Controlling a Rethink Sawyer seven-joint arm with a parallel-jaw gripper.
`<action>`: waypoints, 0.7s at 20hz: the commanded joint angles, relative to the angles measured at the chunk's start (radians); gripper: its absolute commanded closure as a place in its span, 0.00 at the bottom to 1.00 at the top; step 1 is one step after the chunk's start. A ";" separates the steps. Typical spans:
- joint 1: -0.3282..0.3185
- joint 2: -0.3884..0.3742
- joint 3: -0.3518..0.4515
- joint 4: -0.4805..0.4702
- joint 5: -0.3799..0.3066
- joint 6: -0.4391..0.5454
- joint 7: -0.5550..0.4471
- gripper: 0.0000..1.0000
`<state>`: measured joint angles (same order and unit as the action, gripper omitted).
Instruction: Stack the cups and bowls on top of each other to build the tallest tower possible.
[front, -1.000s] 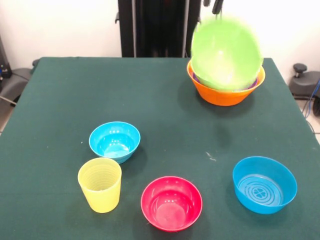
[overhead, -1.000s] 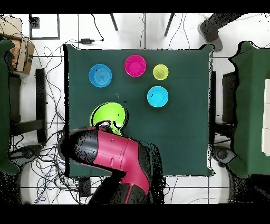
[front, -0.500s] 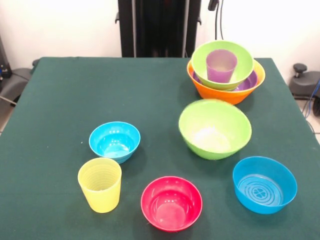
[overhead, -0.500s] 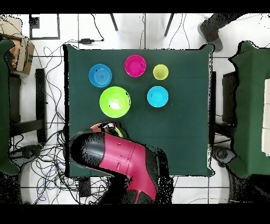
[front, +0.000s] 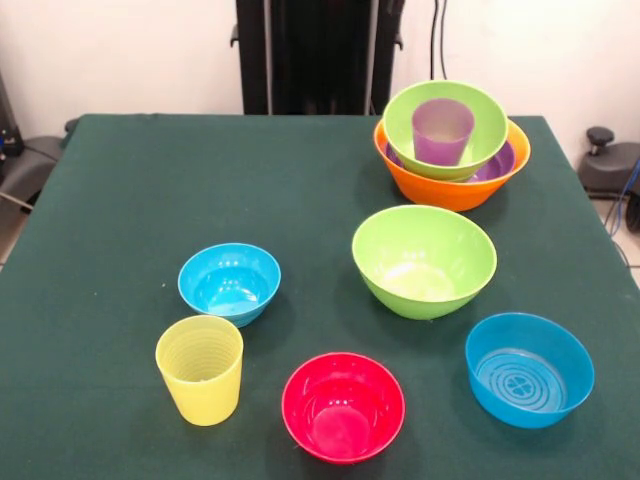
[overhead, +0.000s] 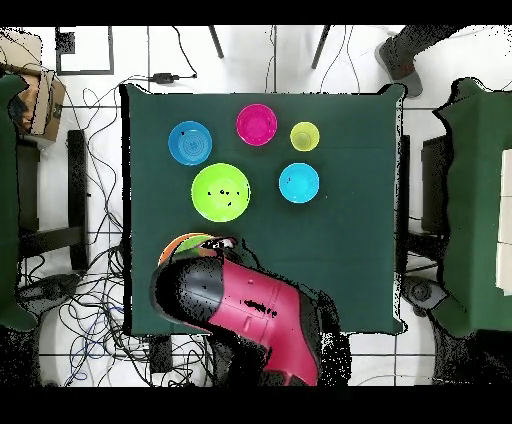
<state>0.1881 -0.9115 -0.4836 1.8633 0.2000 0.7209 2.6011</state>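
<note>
The tower stands at the far right of the table: a large orange bowl (front: 450, 188) holds a shallow purple bowl (front: 502, 160), a lime green bowl (front: 478, 135) and the purple cup (front: 441, 130), upright inside it. A second lime green bowl (front: 424, 260) sits upright on the table in front of the tower, apart from it; it also shows in the overhead view (overhead: 220, 191). The gripper shows only in the overhead view. In the overhead view the red arm (overhead: 245, 310) covers most of the tower, leaving only an edge of the orange bowl (overhead: 180, 243) and part of the lime green bowl in it.
On the near half stand a small blue bowl (front: 229, 282), the ribbed yellow cup (front: 200, 368), a pink-red bowl (front: 343, 405) and a wider blue bowl (front: 528, 368), all upright and apart. The black pedestal (front: 318, 55) stands behind the table.
The lime green bowl that hung tilted over the tower has come down onto the table in front of it and settled. The gripper tip has left the front view's top edge.
</note>
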 joint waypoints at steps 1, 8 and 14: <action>-0.119 0.041 0.120 0.105 -0.052 -0.124 -0.073 0.00; -0.258 0.128 0.211 0.087 -0.115 -0.271 -0.127 0.00; -0.333 0.233 0.249 -0.092 -0.145 -0.205 -0.121 0.00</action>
<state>-0.1085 -0.8114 -0.3903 1.8703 0.1396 0.4937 2.6011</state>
